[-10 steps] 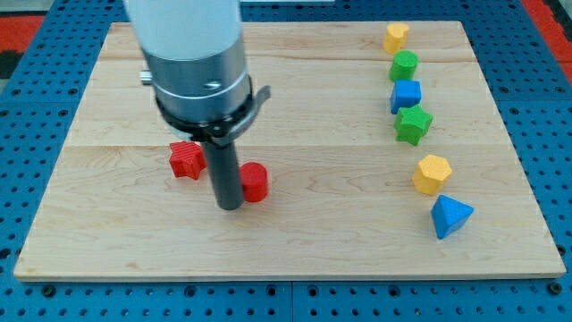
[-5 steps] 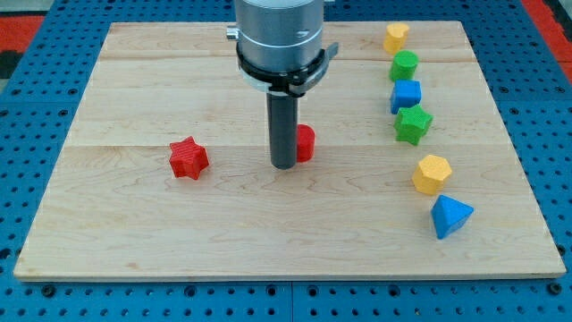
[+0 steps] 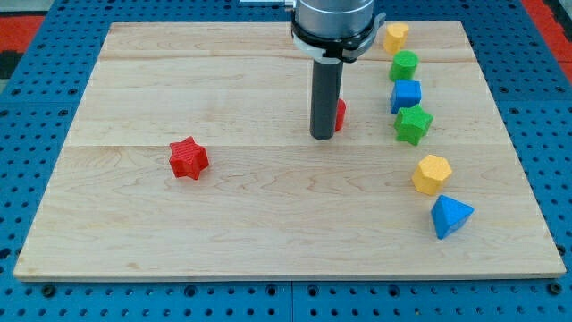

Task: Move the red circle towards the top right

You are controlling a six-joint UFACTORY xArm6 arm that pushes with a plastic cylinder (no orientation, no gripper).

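Camera view: my tip point(image 3: 323, 137) rests on the board point(image 3: 134, 224), set against the left side of the red circle point(image 3: 339, 114), which shows only as a sliver past the rod's right edge. There are no jaws to report; the rod is a plain pusher, apparently touching the block. The circle sits right of the board's centre, in the upper half, near the green star point(image 3: 414, 124) and blue block point(image 3: 406, 95) on the view's right. A yellow block point(image 3: 396, 37) and green block point(image 3: 404, 64) stand above those; a yellow hexagon point(image 3: 432, 173) and blue triangle point(image 3: 450, 216) lie lower right. The red star point(image 3: 189, 158) lies well apart on the left.

Judgement: the circle looks light, rigid and free-sliding on smooth wood. Its round side may roll off the rod, so contact belongs on its lower-left face, centred. The right-hand column leaves little room.
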